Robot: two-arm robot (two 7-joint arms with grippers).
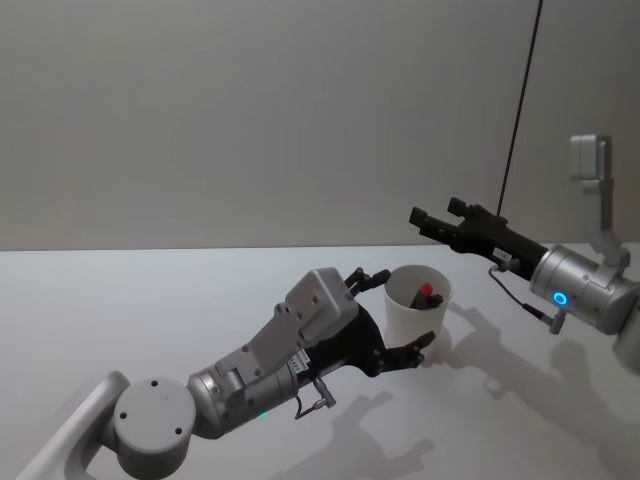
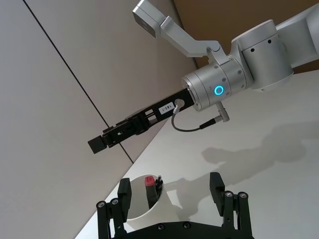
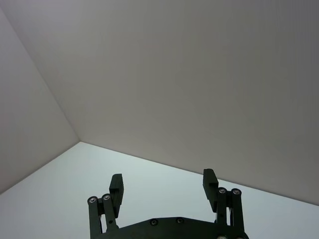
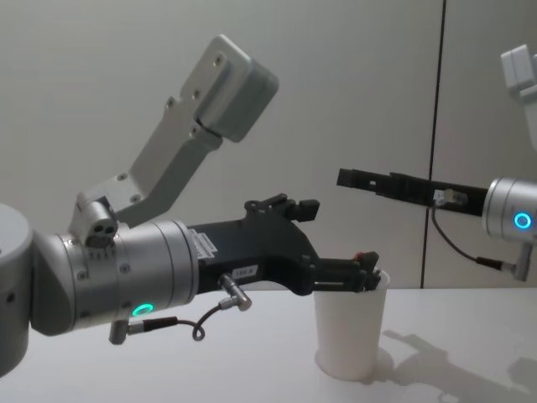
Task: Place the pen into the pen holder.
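The pen holder (image 1: pixel 415 318), a white paper cup, stands upright on the table. Inside it is the pen (image 1: pixel 424 293), red top just below the rim; it also shows in the left wrist view (image 2: pixel 149 184). My left gripper (image 1: pixel 398 312) is open, one finger on either side of the cup (image 2: pixel 144 211), which sits close to one finger (image 2: pixel 123 191). My right gripper (image 1: pixel 435 210) hovers above and to the right of the cup, open with nothing between its fingers (image 3: pixel 163 181). From the chest, the cup (image 4: pixel 351 336) shows below that gripper (image 4: pixel 344 178).
The pale table (image 1: pixel 150 300) runs wide to the left and in front of the cup. A plain wall stands behind it. A dark vertical seam (image 1: pixel 520 100) runs down the wall at the right.
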